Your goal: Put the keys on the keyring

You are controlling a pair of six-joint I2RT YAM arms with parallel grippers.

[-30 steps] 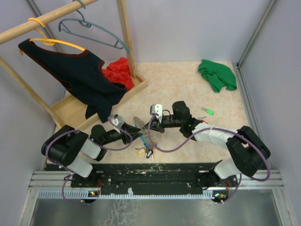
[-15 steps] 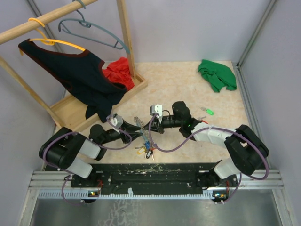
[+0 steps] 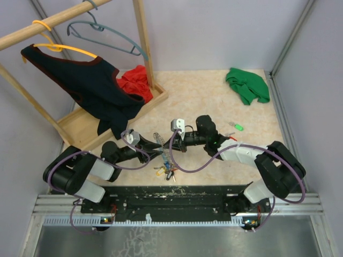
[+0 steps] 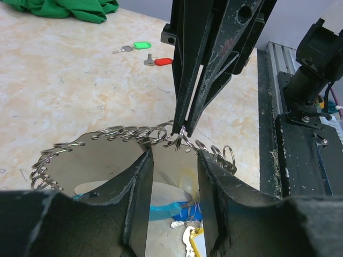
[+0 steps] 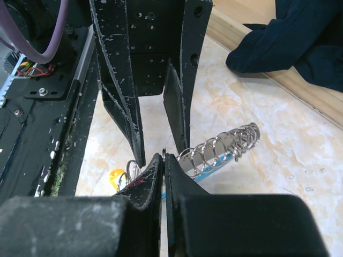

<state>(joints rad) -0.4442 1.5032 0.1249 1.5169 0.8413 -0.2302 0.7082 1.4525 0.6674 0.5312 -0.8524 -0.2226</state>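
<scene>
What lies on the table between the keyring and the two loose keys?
Nothing: in the left wrist view the tabletop is bare from the keyring to the keys.

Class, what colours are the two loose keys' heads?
Green key head, red key head; left wrist view.

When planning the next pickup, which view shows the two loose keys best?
Left wrist: the green-headed key and red-headed key lie side by side, unobstructed. Top external shows only a tiny green speck and a bit of the red one. Right wrist shows neither.
</scene>
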